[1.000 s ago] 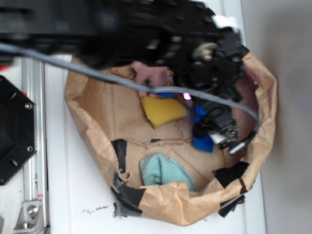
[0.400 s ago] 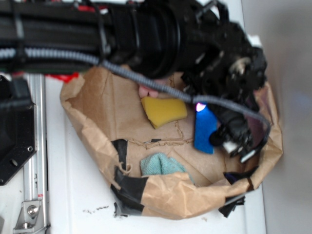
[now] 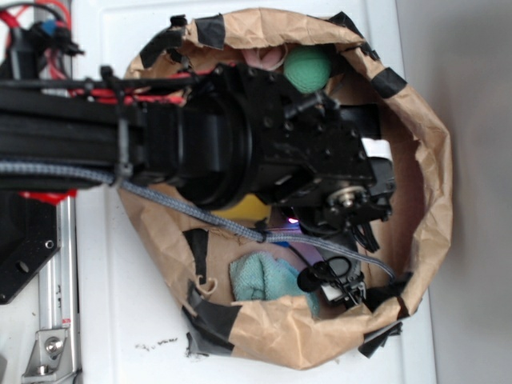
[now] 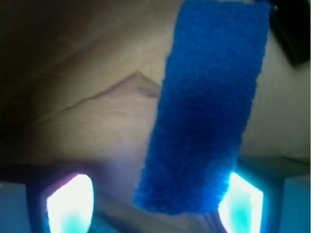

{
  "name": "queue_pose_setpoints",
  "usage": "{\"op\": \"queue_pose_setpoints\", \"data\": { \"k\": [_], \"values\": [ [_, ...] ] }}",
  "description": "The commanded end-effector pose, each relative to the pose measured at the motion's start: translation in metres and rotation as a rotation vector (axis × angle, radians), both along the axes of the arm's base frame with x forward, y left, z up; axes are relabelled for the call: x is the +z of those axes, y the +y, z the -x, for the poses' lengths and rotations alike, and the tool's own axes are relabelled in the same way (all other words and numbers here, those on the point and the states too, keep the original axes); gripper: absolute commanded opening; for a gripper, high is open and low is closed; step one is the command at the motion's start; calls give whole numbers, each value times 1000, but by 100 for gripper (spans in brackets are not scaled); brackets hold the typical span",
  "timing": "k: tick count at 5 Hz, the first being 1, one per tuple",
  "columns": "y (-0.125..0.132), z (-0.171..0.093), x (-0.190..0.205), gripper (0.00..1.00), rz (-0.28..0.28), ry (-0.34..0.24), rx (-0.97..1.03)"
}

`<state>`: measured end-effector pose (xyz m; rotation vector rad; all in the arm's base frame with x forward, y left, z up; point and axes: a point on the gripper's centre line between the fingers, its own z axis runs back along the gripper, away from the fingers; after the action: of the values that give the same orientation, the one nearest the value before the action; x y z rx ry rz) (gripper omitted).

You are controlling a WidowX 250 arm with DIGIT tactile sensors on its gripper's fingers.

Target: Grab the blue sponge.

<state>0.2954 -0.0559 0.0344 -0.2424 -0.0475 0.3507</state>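
Lying flat on brown paper, the bright blue rectangular foam sponge (image 4: 204, 107) looks light, soft, best pinched across its width; the gripper (image 4: 155, 199) stands spread, empty.

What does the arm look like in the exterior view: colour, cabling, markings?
The arm is black throughout, built of boxy links and a round cylindrical joint housing. A grey braided cable runs along it toward the wrist, with red wires on top held by black zip ties. A small white label sits near the wrist. The fingers aren't clearly visible.
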Motion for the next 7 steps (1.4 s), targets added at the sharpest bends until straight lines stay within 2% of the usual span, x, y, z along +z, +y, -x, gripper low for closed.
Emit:
{"op": "queue_pose_setpoints", "data": {
  "k": [1, 2, 3, 5, 6, 7],
  "values": [
    [7, -13, 1, 100, -32, -34, 24],
    [24, -19, 6, 100, -61, -53, 61],
    [26, -20, 4, 0, -55, -31, 70],
    [28, -18, 11, 0, -83, -38, 58],
    [34, -7, 48, 0, -346, 68, -221],
    [47, 28, 98, 0, -487, 16, -395]
  ]
}}
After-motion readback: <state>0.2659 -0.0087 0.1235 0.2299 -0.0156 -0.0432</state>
